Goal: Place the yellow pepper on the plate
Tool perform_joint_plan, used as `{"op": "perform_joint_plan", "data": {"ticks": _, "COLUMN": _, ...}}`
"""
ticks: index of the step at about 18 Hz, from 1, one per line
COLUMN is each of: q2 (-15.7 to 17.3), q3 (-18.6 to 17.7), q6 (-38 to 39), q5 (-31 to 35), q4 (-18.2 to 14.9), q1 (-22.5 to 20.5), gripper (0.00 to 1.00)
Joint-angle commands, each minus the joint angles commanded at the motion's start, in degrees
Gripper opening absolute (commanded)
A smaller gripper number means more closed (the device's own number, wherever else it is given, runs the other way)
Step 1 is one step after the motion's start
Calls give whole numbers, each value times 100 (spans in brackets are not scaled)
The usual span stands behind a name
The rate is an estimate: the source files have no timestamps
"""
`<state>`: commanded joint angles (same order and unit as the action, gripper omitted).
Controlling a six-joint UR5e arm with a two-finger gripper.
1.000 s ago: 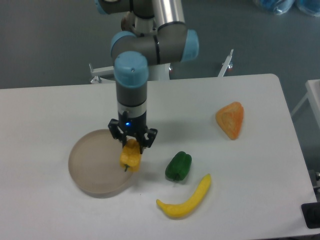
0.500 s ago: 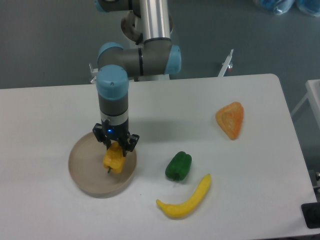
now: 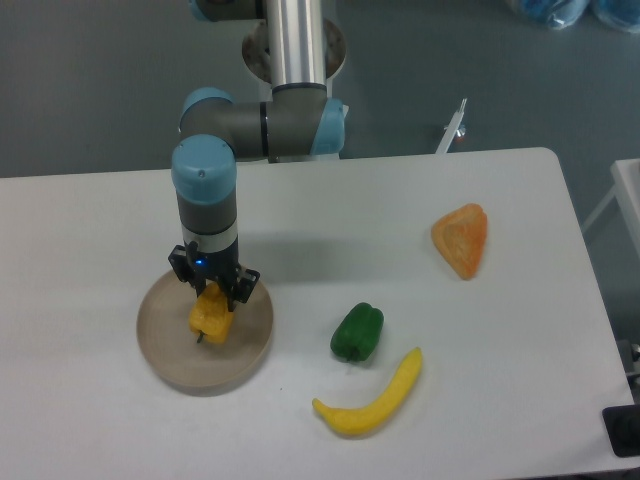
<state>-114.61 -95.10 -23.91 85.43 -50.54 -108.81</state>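
I see the gripper [image 3: 212,297] pointing straight down over the plate [image 3: 158,345], its two fingers clamped on the top of the yellow pepper [image 3: 211,316]. The pepper hangs below the fingers with its dark stem pointing down and to the left, over the middle of the plate; I cannot tell whether its underside touches the plate or sits just above it. A small blue light glows on the gripper body above the fingers.

The plate sits on the left part of the white table [image 3: 330,220], toward the near edge. Right of the plate, apart from it, lies a green pepper [image 3: 357,332]. Just beside that, nearer the table's front edge, lies a long curved yellow piece [image 3: 372,399], its upper end close to the green pepper though I can't say they touch. An orange wedge [image 3: 462,239] lies well apart, on the right side of the table
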Motion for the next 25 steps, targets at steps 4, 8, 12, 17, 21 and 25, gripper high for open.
{"op": "perform_joint_plan", "data": {"ticks": 4, "q2": -26, "q3": 0, "q6": -9, "q5": 9, "q4": 0, "q1": 18, "gripper": 36}}
{"op": "perform_joint_plan", "data": {"ticks": 8, "q2": -62, "q3": 9, "q6": -26, "q5": 9, "q4": 0, "q1": 18, "gripper": 38}}
{"op": "perform_joint_plan", "data": {"ticks": 12, "q2": -62, "q3": 0, "q6": -18, "q5": 9, "q4": 0, "q1": 18, "gripper": 54}}
{"op": "perform_joint_plan", "data": {"ticks": 17, "q2": -35, "q3": 44, "q6": -9, "q5": 9, "q4": 0, "q1": 9, "gripper": 99}}
{"op": "perform_joint_plan", "data": {"ticks": 21, "q2": 61, "q3": 44, "q6": -9, "q5": 9, "q4": -9, "q1": -17, "gripper": 100}}
{"op": "perform_joint_plan", "data": {"ticks": 25, "q2": 342, "q3": 88, "q6": -88, "q5": 17, "q4": -18, "q1": -394, "gripper": 100}}
